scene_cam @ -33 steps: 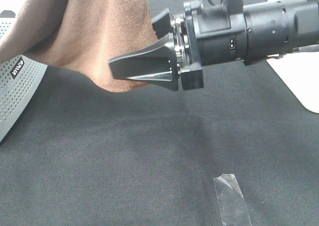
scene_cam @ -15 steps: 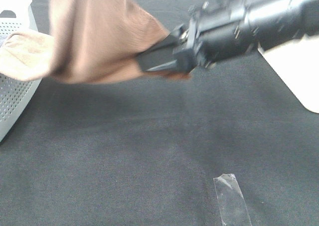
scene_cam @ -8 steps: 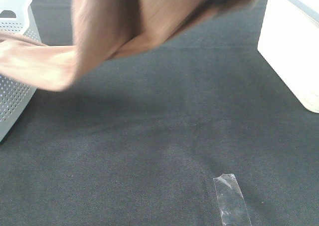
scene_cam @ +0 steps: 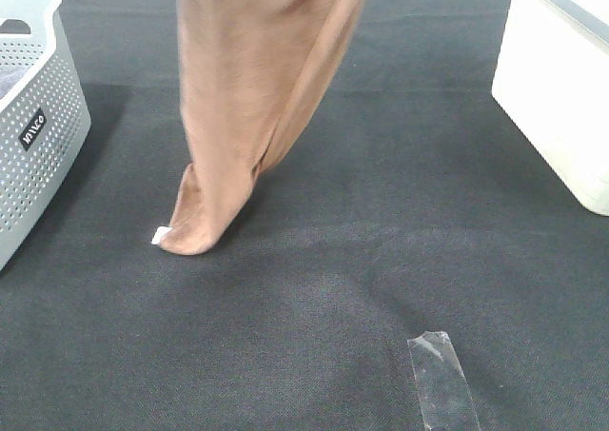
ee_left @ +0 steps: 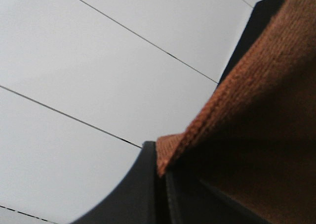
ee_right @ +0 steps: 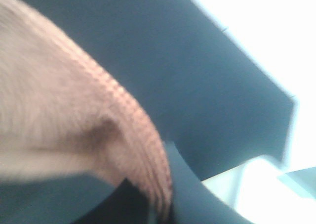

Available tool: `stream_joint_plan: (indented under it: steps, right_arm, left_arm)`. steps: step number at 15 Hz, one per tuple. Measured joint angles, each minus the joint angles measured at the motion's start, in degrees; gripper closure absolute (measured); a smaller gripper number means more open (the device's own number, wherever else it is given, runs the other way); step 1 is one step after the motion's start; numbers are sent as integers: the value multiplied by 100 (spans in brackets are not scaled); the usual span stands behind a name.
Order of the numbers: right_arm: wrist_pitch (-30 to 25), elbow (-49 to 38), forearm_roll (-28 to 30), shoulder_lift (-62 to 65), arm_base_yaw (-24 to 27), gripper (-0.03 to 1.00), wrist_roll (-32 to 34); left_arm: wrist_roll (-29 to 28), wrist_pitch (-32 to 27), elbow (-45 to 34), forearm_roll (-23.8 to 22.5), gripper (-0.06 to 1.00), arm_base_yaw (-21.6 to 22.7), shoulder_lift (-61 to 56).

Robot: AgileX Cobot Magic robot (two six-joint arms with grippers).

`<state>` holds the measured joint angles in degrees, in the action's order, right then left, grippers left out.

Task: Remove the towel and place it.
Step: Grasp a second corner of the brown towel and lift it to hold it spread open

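Note:
The brown towel (scene_cam: 252,98) hangs down from above the top of the exterior high view, bunched into a long fold. Its lowest corner, with a small white tag (scene_cam: 160,235), hangs above the dark table cloth (scene_cam: 362,222). Both grippers are above that view's edge and out of sight there. In the left wrist view my left gripper (ee_left: 162,184) is shut on the towel's stitched edge (ee_left: 232,90). In the right wrist view my right gripper (ee_right: 163,209) is shut on another stitched edge of the towel (ee_right: 123,110).
A white perforated basket (scene_cam: 38,136) stands at the left edge of the table. A white box (scene_cam: 561,98) sits at the right. A strip of clear tape (scene_cam: 440,379) is stuck on the cloth near the front.
The towel has been lifted out of the basket and swung right; it now hangs straight with its corner above the cloth. The right arm has risen out of the exterior view.

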<state>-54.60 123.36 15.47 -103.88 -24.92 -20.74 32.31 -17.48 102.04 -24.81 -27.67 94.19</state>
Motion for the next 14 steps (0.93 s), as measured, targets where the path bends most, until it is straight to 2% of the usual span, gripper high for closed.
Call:
stream_joint_plan:
  steps: [2,5,7,10,14]
  right_arm:
    - [510,407,470,-281,0,97,229]
    - [1748,607,613,-435,0,97,275]
    - [2447,642,659,-590,46,97,384]
    - [2750,647,699,-802,321,97,699]
    - [3380,647,636,-905,435,97,951]
  left_arm:
    - [-6,922,0,0,94,344,172]
    - [-6,2498,0,0,94,745,458]
    - [-6,3283,0,40,94,968,693]
    - [-6,3409,407,206,94,1226,1083]
    - [-6,3409,1112,390,94,1289,1639]
